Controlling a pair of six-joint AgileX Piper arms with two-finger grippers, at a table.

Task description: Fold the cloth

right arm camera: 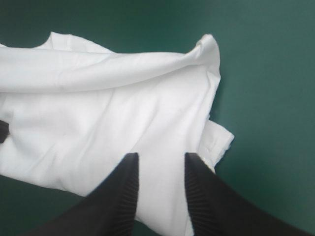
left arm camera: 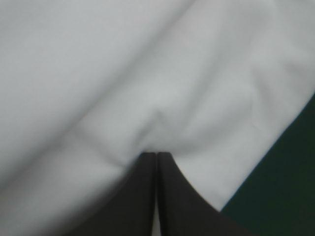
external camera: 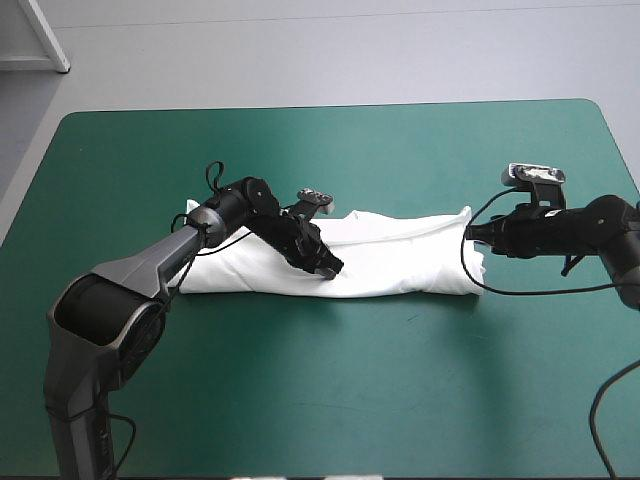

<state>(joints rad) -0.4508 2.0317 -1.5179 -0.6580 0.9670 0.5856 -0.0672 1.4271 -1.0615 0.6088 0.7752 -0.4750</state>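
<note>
The white T-shirt (external camera: pixel 400 255) lies as a long folded band across the middle of the table. My left gripper (external camera: pixel 330 268) is down on its near edge, about halfway along. In the left wrist view its fingers meet in a point, shut with nothing between them, and the fabric puckers at the left gripper (left arm camera: pixel 156 155) tips. My right gripper (external camera: pixel 470 232) hovers at the band's right end. Seen from the right wrist, the right gripper (right arm camera: pixel 160 158) is open over the T-shirt (right arm camera: pixel 98 98), whose end layers are ruffled and slightly raised.
The teal-green cover (external camera: pixel 330 400) spreads wide between the shirt and the table's near edge, and also behind the shirt toward the far edge. A strip of cover (left arm camera: pixel 290 167) shows just beside the shirt's edge in the left wrist view.
</note>
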